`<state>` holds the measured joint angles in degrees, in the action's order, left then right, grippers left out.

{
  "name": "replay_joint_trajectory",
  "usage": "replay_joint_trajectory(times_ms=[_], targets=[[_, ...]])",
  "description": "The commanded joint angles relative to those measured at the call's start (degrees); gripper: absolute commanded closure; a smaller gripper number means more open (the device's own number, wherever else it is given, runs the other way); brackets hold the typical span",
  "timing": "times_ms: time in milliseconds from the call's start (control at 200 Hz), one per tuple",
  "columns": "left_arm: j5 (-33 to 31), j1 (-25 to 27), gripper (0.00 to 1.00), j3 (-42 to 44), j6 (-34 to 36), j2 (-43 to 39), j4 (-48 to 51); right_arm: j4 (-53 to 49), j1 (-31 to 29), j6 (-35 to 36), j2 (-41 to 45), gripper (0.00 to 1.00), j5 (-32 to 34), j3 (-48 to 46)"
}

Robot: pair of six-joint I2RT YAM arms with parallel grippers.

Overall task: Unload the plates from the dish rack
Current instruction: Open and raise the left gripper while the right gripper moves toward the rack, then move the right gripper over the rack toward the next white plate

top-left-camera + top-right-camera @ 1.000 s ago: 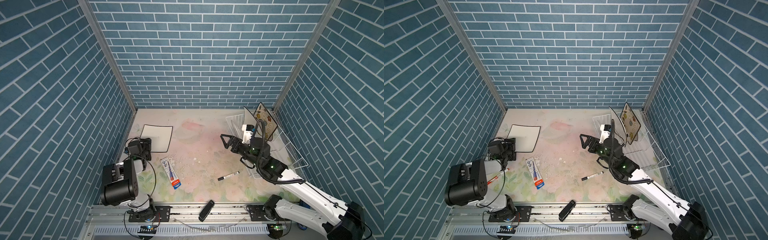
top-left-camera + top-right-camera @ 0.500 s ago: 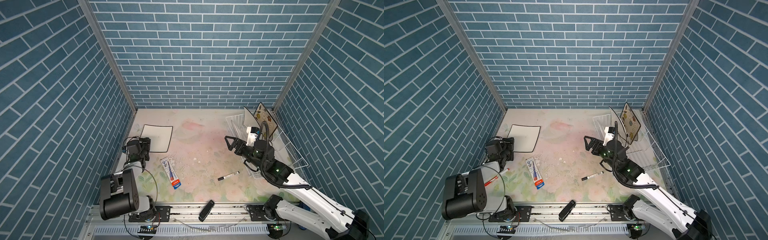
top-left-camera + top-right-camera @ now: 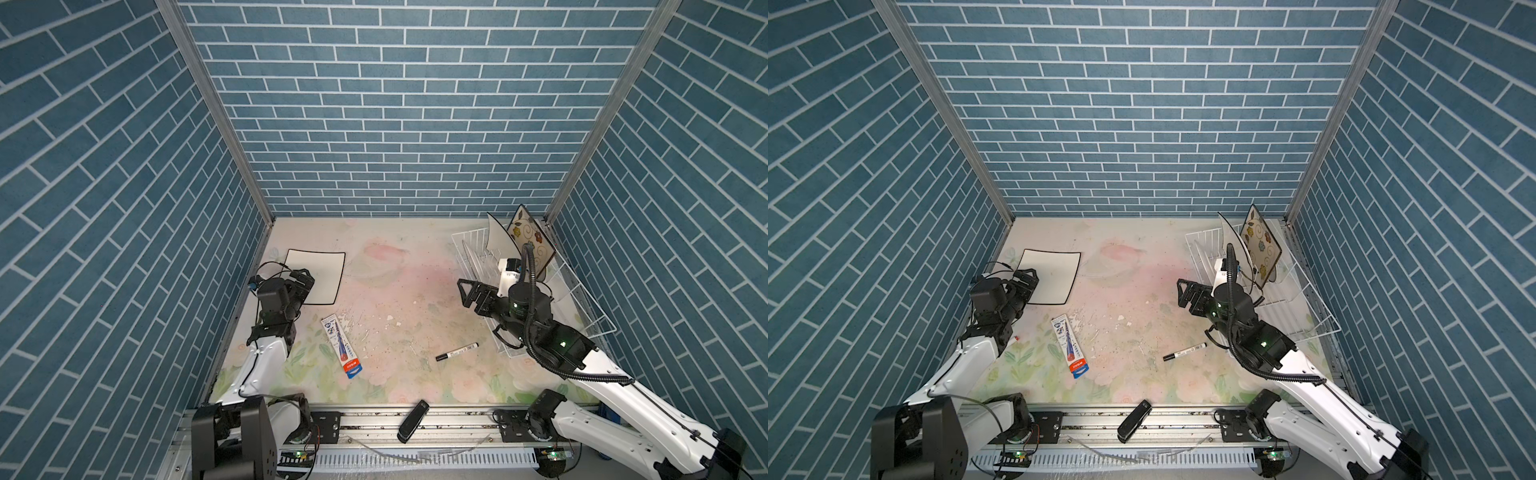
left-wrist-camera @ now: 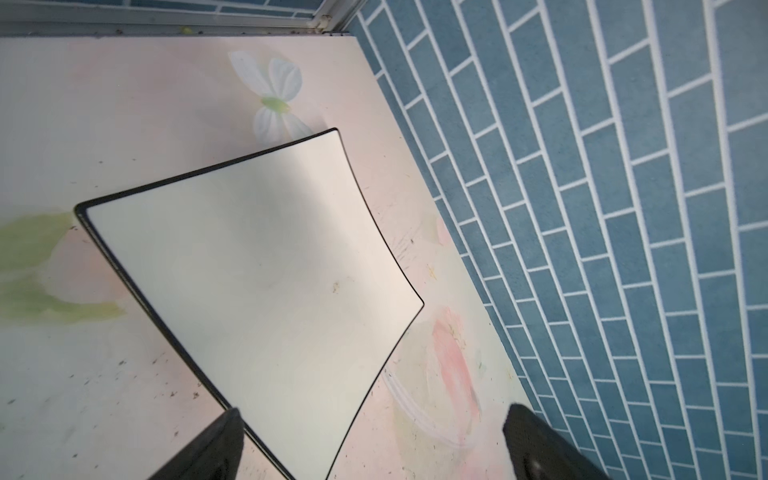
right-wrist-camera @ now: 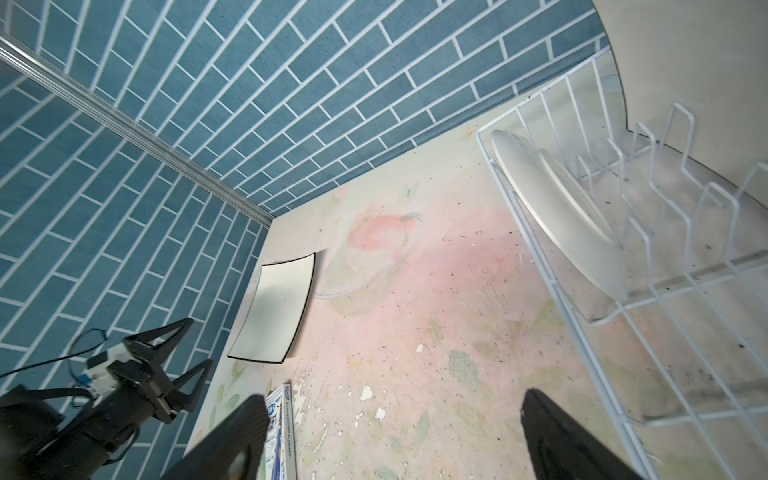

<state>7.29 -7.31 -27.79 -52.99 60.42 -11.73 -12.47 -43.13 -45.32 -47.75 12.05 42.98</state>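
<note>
1. Jaws first, from both top views: both pairs are spread wide with nothing in them. The left gripper (image 3: 303, 279) hangs over the near corner of the white plate (image 3: 320, 276). That plate lies flat on the table (image 3: 399, 291) by the left wall, well apart from the rack (image 3: 590, 307). The right gripper (image 3: 469, 293) sits just beside the rack's left side, fingers pointing at the middle of the table.
2. Same views: the rack is at the far right. The flower plate (image 3: 532, 241) and a second white plate (image 3: 496, 239) stand on edge at its far end, flower plate nearer the wall. A marker (image 3: 457, 351) and a box (image 3: 340, 347) lie on the table between the arms.
3. Left wrist: the two fingertips are far apart with the white plate's corner showing between them. I can't tell if either one touches it. The plate is flat, with a thin black rim all round.
4. Right wrist: wide gap between the fingertips, table in it and the end of the box by the left one. The rack is off to one side, with a pale dish (image 5: 561, 208) leaning on its side wall. The second white plate stands among the prongs behind that. The white plate shows across the table, with the left gripper near it.
</note>
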Motion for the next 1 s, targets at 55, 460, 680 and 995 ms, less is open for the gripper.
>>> replay_joint_trajectory(times_ms=[55, 460, 680, 995], targets=[[-3.6, 3.3, 0.0, -2.4, 11.4, -3.9, 4.0, -6.5, -0.2, 4.6, 0.0, 0.03, 4.9, 4.8], [1.8, 10.1, 0.0, -3.9, 17.6, -3.5, 2.0, -16.0, -0.1, 9.0, -0.5, 0.02, 11.4, 10.2], [2.9, 10.3, 0.0, -4.7, 18.3, -3.8, 4.6, -31.9, 0.5, 17.0, -2.7, 0.02, 17.5, 20.2], [2.5, 12.0, 0.0, -4.6, 19.5, -4.9, 6.2, -52.3, 2.7, 23.2, -11.4, 0.02, 26.2, 36.4]])
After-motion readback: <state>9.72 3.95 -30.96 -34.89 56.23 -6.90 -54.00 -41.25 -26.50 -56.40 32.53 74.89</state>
